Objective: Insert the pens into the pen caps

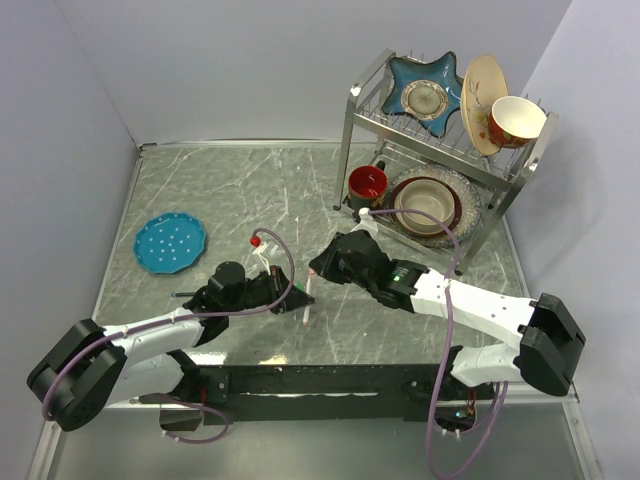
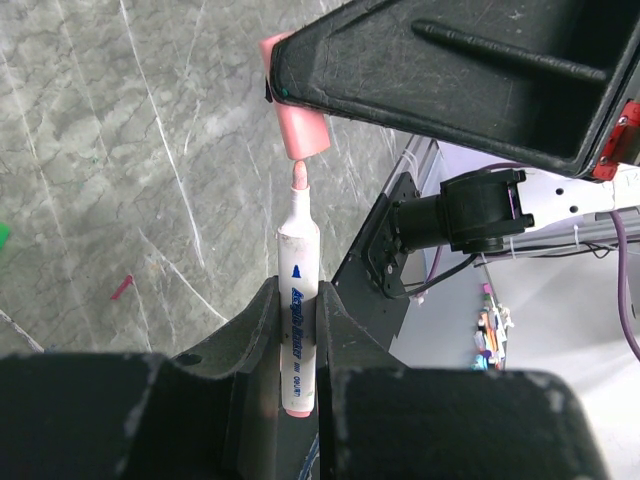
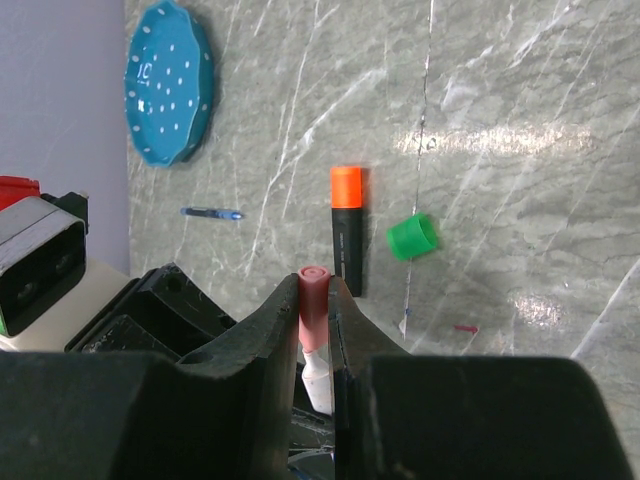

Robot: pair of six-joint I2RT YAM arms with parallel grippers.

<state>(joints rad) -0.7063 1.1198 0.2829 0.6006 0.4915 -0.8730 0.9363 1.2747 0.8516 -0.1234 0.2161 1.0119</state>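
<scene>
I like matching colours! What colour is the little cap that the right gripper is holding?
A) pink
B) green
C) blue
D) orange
A: it is a pink cap that is pinched in the right gripper, while the green cap lies loose on the table.

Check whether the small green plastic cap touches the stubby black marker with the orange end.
Apart. The right wrist view shows bare table between the green cap and the black marker.
</scene>
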